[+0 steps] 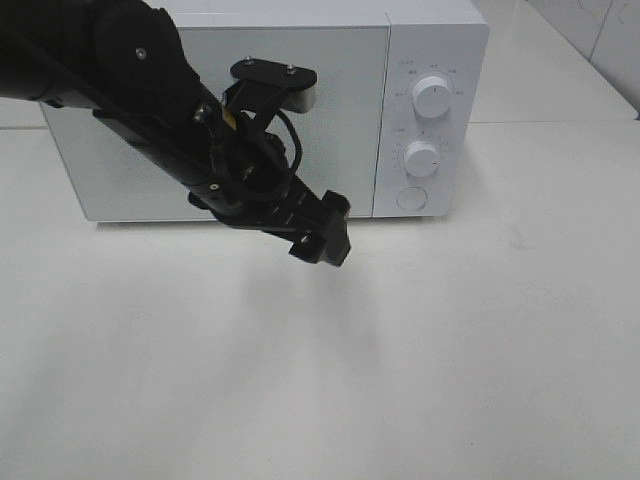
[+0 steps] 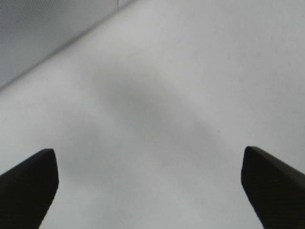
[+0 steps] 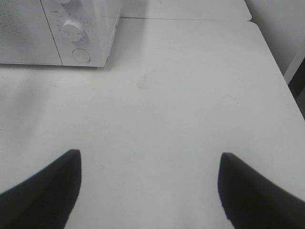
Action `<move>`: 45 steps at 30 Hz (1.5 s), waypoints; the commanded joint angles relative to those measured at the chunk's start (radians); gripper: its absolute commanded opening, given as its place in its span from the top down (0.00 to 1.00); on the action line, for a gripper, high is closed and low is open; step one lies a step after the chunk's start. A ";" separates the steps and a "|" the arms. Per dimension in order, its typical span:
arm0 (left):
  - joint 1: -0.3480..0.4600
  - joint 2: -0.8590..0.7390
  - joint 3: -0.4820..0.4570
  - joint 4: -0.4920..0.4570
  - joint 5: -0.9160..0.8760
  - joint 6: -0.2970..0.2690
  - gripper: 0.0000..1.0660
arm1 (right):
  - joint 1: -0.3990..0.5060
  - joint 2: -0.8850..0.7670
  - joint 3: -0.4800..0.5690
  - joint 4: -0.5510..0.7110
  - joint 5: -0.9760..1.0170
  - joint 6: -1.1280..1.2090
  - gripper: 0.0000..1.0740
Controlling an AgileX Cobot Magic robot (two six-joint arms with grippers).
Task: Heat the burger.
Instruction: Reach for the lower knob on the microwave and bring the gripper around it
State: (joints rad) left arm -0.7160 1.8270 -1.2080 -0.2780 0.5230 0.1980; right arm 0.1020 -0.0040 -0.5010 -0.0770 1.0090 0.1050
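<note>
The white table (image 1: pixel 480 380) carries a white microwave (image 1: pixel 200 120) with its door closed; pale tiles (image 1: pixel 605 40) lie beyond. The left gripper (image 2: pixel 148 150) and right gripper (image 3: pixel 148 153) are spread wide and hold nothing. I cannot tell where the burger is.

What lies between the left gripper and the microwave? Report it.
Only bare white table lies between the left gripper and the microwave, shown in the left wrist view.
</note>
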 commanded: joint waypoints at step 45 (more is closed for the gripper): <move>0.719 -0.658 0.233 0.042 0.736 -0.035 0.08 | -0.007 -0.026 0.002 -0.004 -0.015 -0.006 0.29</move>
State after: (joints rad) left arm -0.0050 1.2010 -1.0170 -0.2270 1.2140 0.1500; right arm 0.1020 -0.0040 -0.5010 -0.0770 1.0090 0.1050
